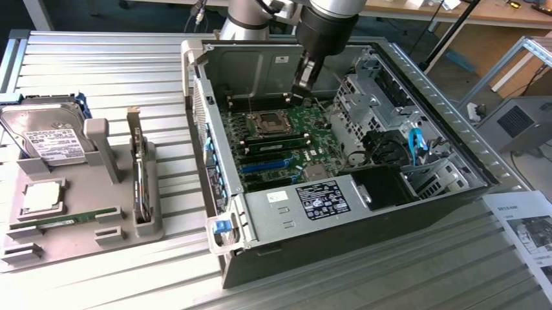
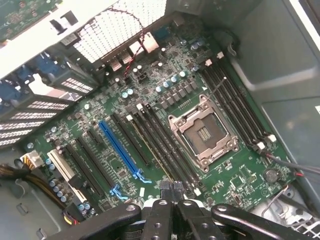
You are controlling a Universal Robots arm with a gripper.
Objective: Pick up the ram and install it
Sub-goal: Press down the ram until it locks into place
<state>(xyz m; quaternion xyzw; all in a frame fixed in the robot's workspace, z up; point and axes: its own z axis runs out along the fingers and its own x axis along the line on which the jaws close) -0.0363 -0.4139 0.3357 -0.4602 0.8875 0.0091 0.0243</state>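
Note:
A ram, a long thin green stick, lies in a slot of the grey holder tray at the exterior view's left. My gripper hangs far from it, inside the open computer case, above the far end of the motherboard. In the wrist view the gripper is shut, fingertips pressed together with nothing between them, over the long black memory slots beside the bare CPU socket. Another green stick appears to stand in a slot beside the socket.
On the tray also sit a hard drive, a CPU and an upright expansion card. Drive cages and cables crowd the case's right side. A blue slot crosses the board. Paper lies at the right.

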